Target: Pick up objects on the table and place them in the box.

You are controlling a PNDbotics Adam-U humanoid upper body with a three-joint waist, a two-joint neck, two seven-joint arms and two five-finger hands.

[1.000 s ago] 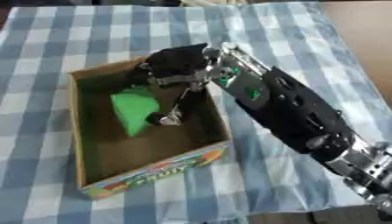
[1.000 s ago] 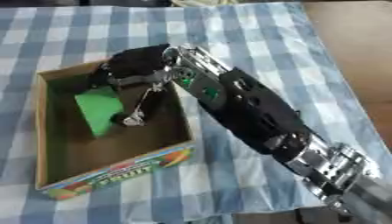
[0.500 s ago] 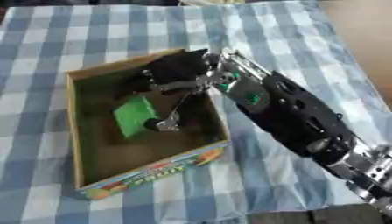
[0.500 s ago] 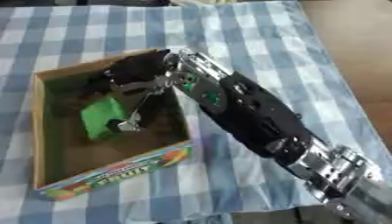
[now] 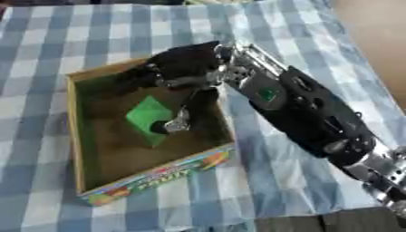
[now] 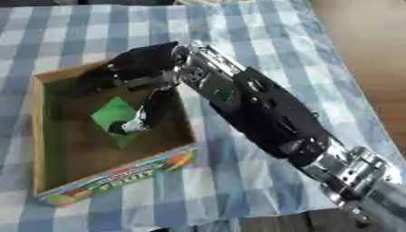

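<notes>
Findings at this moment: the cardboard box [image 5: 78,136], with a printed colourful front wall, stands on a blue-and-white checked tablecloth [image 5: 47,36] at about nine o'clock from the middle of the left eye view. Inside it, a green block [image 5: 147,113], roughly diamond-shaped as seen from above, lies on the brown floor near the box's middle, tilted somewhat; whether it rests fully flat cannot be determined. The right hand [image 5: 178,68] reaches in from the five o'clock side, its forearm crossing the box's right wall, and sits over the box's twelve o'clock end. Its fingers are spread and point nearly level to the left, relaxed instead of curled; one fingertip [image 5: 176,125] comes down at the green object's four o'clock edge, touching or just beside it, and contact cannot be confirmed. The hand appears to have hold of nothing. The left hand shows in neither view. Assessment: the green object is in the box, so that placement looks complete or all but complete, pending the hand clearing the walls. No other loose object is visible on the cloth in these views, though parts of the table lie outside them, so whether anything remains to be picked up cannot be judged.
</notes>
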